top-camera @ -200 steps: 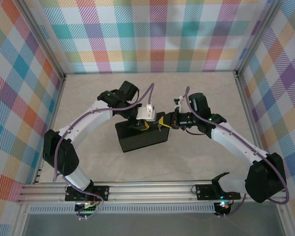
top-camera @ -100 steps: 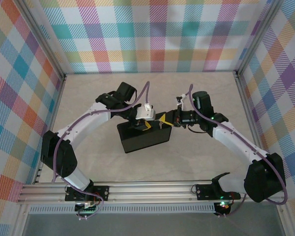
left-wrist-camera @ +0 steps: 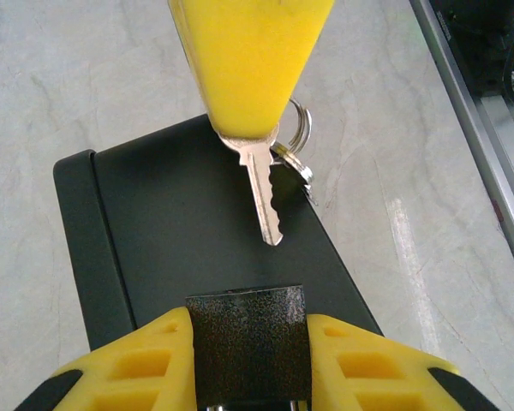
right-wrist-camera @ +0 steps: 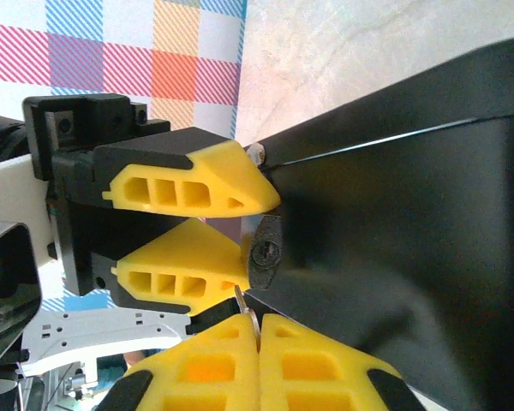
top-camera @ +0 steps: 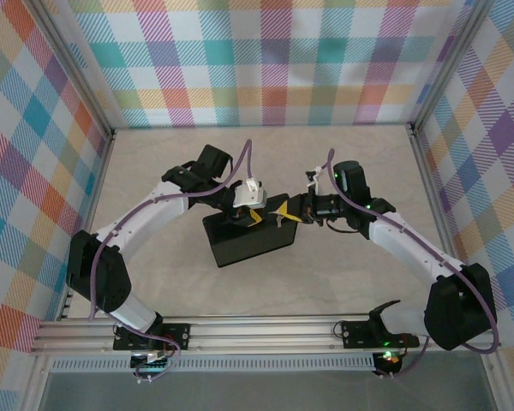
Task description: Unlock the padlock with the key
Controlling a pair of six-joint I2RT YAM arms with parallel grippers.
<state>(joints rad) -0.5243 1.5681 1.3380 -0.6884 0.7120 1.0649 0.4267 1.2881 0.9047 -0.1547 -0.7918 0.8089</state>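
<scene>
My R jaws are pinched shut on the key (left-wrist-camera: 261,193), blade pointing at the padlock (left-wrist-camera: 248,342) clamped in my L jaws, tip just short of the keyhole (right-wrist-camera: 264,251) & slightly off-line

the top camera sits high above and behind the arm bases, looking down over the whole bench (top-camera: 308,282) as far as its far edge. the left wrist camera looks out from very close past the left gripper (left-wrist-camera: 248,330) onto the dark box (left-wrist-camera: 154,223) and the key (left-wrist-camera: 264,197). the right wrist camera, just as close, looks past the right gripper (right-wrist-camera: 257,330) across the same box toward the left gripper. all three share the box at the bench's middle.
</scene>
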